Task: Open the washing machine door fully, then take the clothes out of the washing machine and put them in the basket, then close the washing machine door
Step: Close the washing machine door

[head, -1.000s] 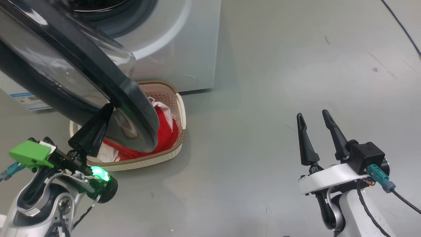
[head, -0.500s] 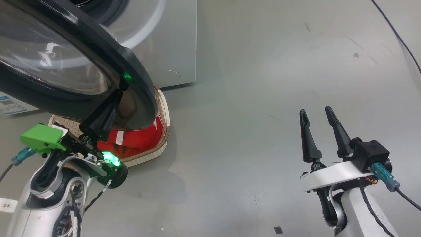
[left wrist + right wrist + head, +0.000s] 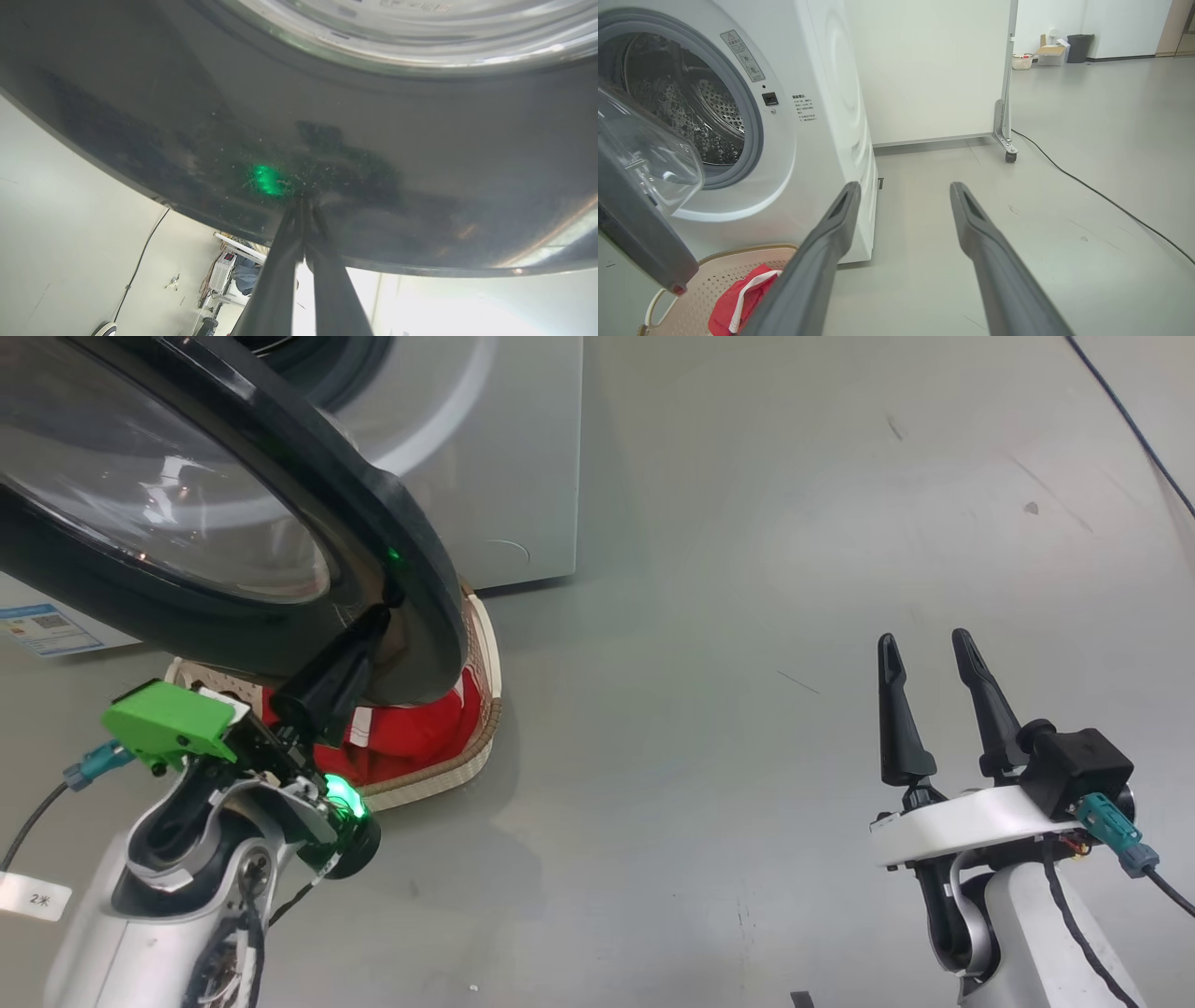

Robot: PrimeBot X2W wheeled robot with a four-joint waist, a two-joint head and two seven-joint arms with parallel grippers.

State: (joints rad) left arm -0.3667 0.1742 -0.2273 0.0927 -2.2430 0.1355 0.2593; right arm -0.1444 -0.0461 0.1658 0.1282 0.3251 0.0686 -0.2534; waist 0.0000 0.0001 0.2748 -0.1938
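Left pincer (image 3: 375, 619): down at the lower left of the head view, both dark fingers pressed together with nothing between them. Their tips are right up against the glossy black rim!
Left wrist close-up: the left pincer (image 3: 303, 203) meets that rim just beside a green glow reflected in the gloss.
Right pincer (image 3: 924, 642): out at the lower right, fingers spread wide apart and empty, hanging over bare floor (image 3: 747, 616), well clear of everything.
Right wrist look: the right pincer (image 3: 904, 189) points past the machine's front corner, its two fingers parted with floor between them.
Washing machine door (image 3: 215, 523): swung out from the machine and looming across the upper left of the head view. Its lower edge hangs over the basket and its clear glass bowl bulges at the centre.
Door from the right wrist: the washing machine door (image 3: 635, 205) stands ajar at the left edge, glass bowl turned toward the drum opening.
Basket (image 3: 467, 761): on the floor just in front of the machine and partly hidden under the door. The brown woven-look rim and cream perforated wall show.
Clothes (image 3: 420, 728): red fabric with white trim, lying inside the basket. The right wrist view catches the clothes (image 3: 733, 303) against the perforated wall of the basket (image 3: 703, 291).
Washing machine (image 3: 495, 457): a white box behind the basket, its blue label sticker (image 3: 42, 625) peeking out below the door.
Drum (image 3: 682, 112): the round opening shows perforated metal inside a grey rubber ring on the washing machine (image 3: 817, 116).
Further back: a dark cable (image 3: 1087, 186) trails across the floor toward a wheeled stand by the wall.
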